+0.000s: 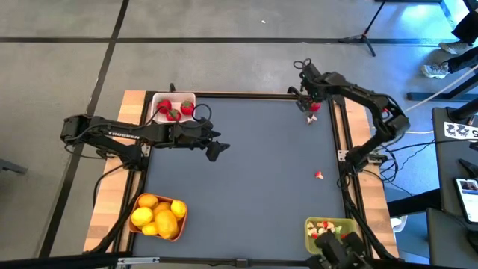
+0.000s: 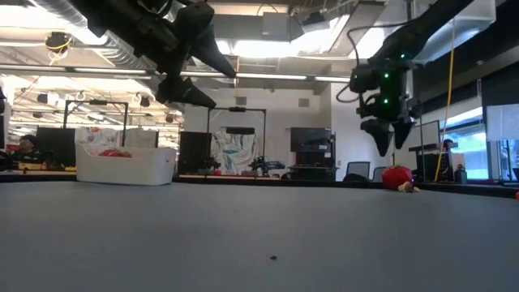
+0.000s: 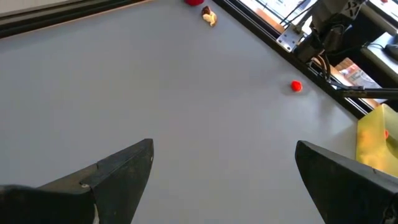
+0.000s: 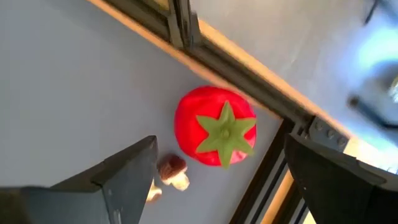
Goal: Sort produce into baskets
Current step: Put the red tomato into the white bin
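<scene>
Right wrist view: a red tomato point(image 4: 214, 126) is seen lying by the table's far right edge rail, green top facing the camera, no long axis discernible. The right gripper point(image 1: 306, 96) is held spread above it; the left gripper point(image 1: 213, 147) is likewise spread.

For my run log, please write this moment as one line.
left gripper: open, empty, above mat | right gripper: open, above tomato | white basket: tomatoes inside

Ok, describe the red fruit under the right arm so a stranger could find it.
Start at the table's far right corner, where the right pincer hangs open. Directly beneath it lies a round red fruit with a green star-shaped top, beside the black edge rail. A tiny brown-and-pale bit sits against it; nothing else there is as big.
</scene>
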Controlling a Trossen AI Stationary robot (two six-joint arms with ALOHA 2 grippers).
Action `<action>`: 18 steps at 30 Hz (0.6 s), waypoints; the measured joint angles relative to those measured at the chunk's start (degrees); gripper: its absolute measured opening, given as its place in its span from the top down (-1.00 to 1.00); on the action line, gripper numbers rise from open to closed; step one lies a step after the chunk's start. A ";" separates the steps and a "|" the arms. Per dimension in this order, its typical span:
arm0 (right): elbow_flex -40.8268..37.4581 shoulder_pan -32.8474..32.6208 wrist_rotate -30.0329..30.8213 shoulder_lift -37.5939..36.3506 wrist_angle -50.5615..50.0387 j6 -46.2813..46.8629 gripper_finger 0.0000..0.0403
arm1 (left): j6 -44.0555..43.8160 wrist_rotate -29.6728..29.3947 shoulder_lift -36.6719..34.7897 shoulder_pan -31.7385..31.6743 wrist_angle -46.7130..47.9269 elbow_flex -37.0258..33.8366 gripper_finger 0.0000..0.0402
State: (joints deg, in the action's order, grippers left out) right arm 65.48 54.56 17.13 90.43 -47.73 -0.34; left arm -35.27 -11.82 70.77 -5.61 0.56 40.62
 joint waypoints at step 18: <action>4.25 4.11 -4.83 12.93 -3.28 -1.66 -0.72 | 1.11 -2.23 -0.01 0.00 0.03 0.00 -0.91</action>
State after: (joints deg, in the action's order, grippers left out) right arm 69.73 58.67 12.30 103.36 -51.01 -2.00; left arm -34.15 -14.05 70.76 -5.61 0.60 40.62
